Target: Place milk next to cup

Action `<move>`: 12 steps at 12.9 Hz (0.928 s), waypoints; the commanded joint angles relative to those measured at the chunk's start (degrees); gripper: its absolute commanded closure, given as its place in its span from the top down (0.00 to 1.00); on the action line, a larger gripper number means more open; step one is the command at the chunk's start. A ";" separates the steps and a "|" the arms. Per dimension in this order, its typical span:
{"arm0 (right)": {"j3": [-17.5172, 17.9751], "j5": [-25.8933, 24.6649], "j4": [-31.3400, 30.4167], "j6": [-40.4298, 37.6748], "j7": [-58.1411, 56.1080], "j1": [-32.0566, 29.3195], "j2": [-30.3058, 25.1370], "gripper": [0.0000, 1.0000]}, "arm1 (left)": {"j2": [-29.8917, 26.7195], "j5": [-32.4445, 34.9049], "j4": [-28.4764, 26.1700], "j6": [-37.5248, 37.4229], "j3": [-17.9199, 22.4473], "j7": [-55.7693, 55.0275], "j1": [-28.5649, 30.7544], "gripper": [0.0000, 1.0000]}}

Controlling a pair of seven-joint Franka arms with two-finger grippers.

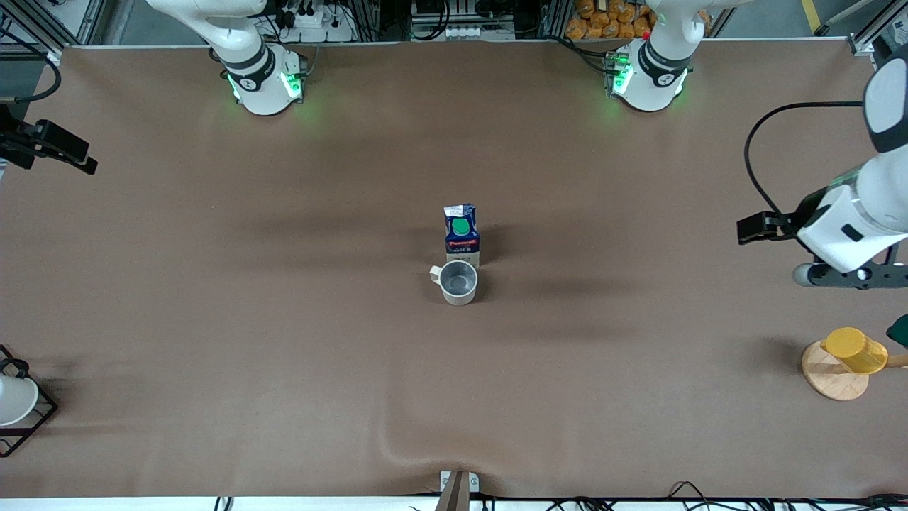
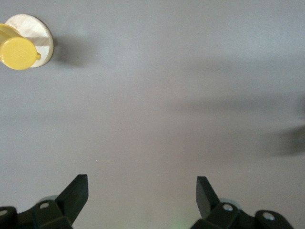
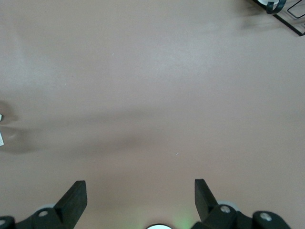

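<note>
even overhead light, soft diffuse shadows on table (image 1: pixel 284 319), sharp focus, no glare

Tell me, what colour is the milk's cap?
Green. The milk shows its cap best in the front view.

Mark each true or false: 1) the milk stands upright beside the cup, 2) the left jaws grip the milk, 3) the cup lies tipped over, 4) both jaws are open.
1) True: the milk stands upright right beside the cup, farther from the front camera.
2) False: the left gripper is empty over bare table.
3) False: the cup stands upright, mouth up.
4) True: the right gripper is open too, over bare table.
</note>
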 commanded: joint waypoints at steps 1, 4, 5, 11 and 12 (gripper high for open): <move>-0.16 1.13 -1.29 -0.16 0.93 0.23 -0.70 1.00 | -2.28 0.82 -1.75 1.05 -0.87 2.37 2.33 1.00; -0.16 1.13 -2.00 0.02 0.84 0.32 -0.88 1.00 | -2.99 0.03 -2.11 0.96 -1.13 4.22 5.42 1.00; -0.16 1.13 -2.09 0.10 0.84 0.32 -0.97 1.00 | -3.42 -0.06 -2.02 0.96 -1.22 4.23 5.42 1.00; -0.16 1.22 -2.44 0.02 0.49 0.32 -0.97 1.00 | -6.41 -0.68 -2.28 0.35 -3.59 4.40 6.04 1.00; -0.08 1.22 -2.52 0.10 0.49 0.32 -0.97 1.00 | -7.11 -0.68 -2.54 -0.17 -3.86 4.40 5.78 1.00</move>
